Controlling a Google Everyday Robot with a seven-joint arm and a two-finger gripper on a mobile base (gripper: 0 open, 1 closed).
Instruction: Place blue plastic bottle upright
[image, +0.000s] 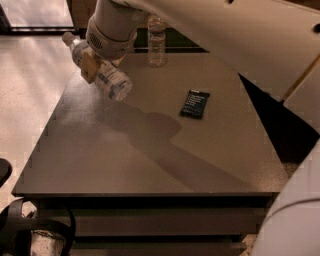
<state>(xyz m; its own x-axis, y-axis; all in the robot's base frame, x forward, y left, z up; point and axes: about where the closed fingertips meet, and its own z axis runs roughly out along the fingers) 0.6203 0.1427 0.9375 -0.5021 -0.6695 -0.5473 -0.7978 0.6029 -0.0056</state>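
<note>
The blue plastic bottle (107, 77) is clear with a white cap and a pale label band. It is held tilted above the table's far left part, cap up and to the left, base down and to the right. My gripper (96, 67) is shut around its middle; one tan finger (90, 66) shows across the bottle. The bottle is off the dark table top (150, 150) and casts a shadow on it.
A taller, slimmer clear bottle (156, 45) stands upright at the table's far edge. A black snack packet (195, 103) lies flat right of centre. My white arm fills the top right. Dark gear (30, 232) sits on the floor at the lower left.
</note>
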